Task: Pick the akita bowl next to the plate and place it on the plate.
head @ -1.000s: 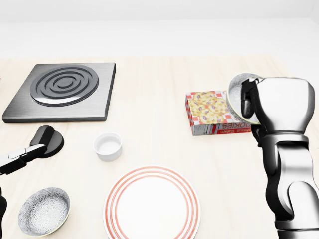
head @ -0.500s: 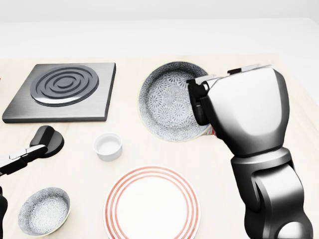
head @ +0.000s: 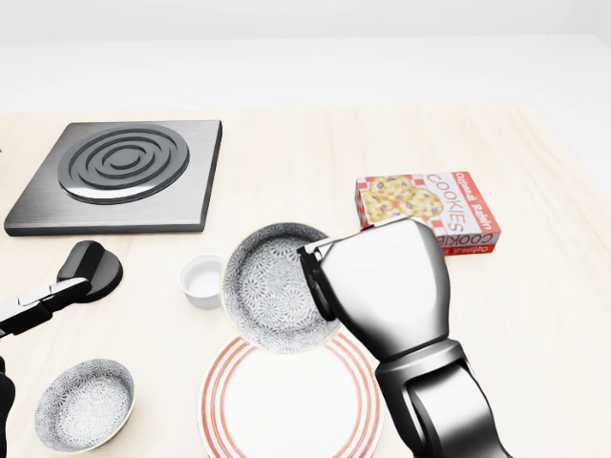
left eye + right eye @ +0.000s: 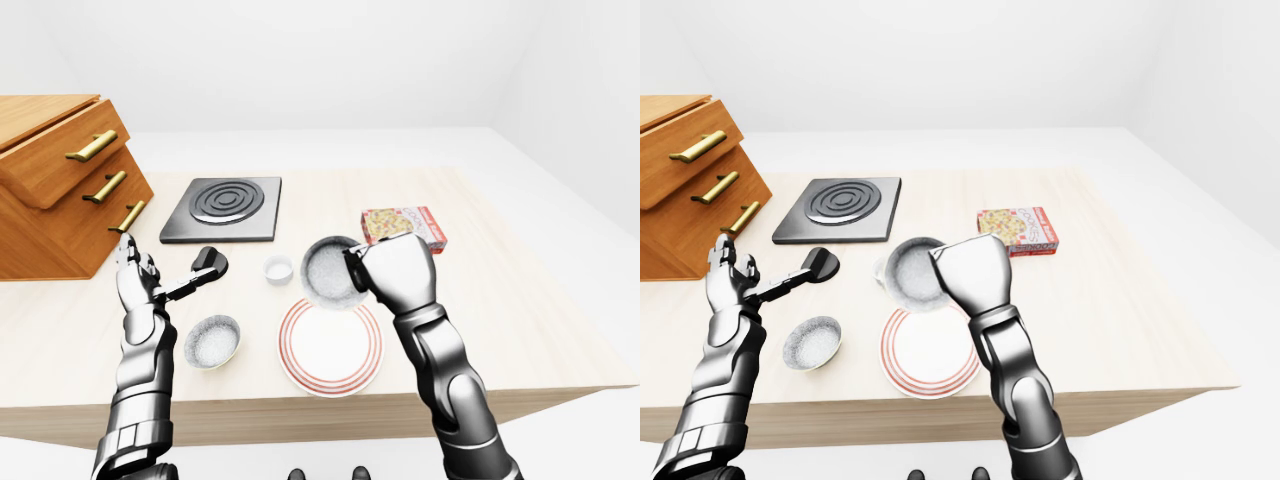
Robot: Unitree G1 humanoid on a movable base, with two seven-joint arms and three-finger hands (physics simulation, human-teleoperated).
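The akita bowl (image 3: 275, 284) is being held in the air by the right hand (image 3: 377, 277), whose fingers are closing round its right rim. The bowl is tilting, with its patterned inside facing the camera, and it is hanging over the top edge of the plate (image 3: 291, 405) in the head view, not yet resting on it.

The risk I am seeing is the tilt: if the hand is letting go now, the bowl is likely landing on its edge, then rolling off the plate or knocking the small white cup (image 3: 204, 279) just beside it. The grip on only one side of the rim may also be slipping.

The left hand (image 4: 134, 272) is raised near the wooden drawers (image 4: 60, 185), holding nothing; its fingers are looking spread, but they are small in the views.

Counting: two patterned bowls, one held and the second bowl (image 3: 84, 405) lying left of the plate; one plate; one white cup; one stove plate (image 3: 119, 174); one cookie box (image 3: 428, 212); one black stove knob.
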